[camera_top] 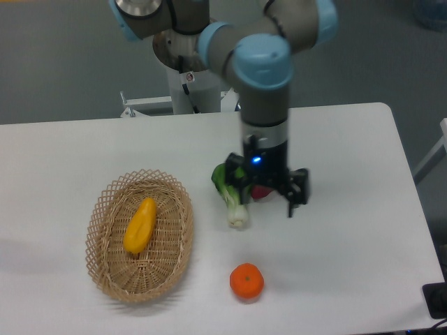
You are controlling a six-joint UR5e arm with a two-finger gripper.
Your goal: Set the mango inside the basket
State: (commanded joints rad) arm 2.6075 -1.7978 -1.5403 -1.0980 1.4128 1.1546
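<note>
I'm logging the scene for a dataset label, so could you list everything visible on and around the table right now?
basket: one, light tan wicker, left part of the table.
mango: one, yellow-orange, lying inside the basket.
bok choy: one, green leaves with a pale stalk, middle of the table, partly behind the hand.
sweet potato: one, purple-red, only a sliver shows behind the hand, right of the bok choy.
orange: one, orange, near the table's front edge, below the bok choy.
table: one, white.
arm: one, grey with light blue joints, reaching from the back over the middle.
hand: one, black, open, holding nothing, over the bok choy and sweet potato.
</note>
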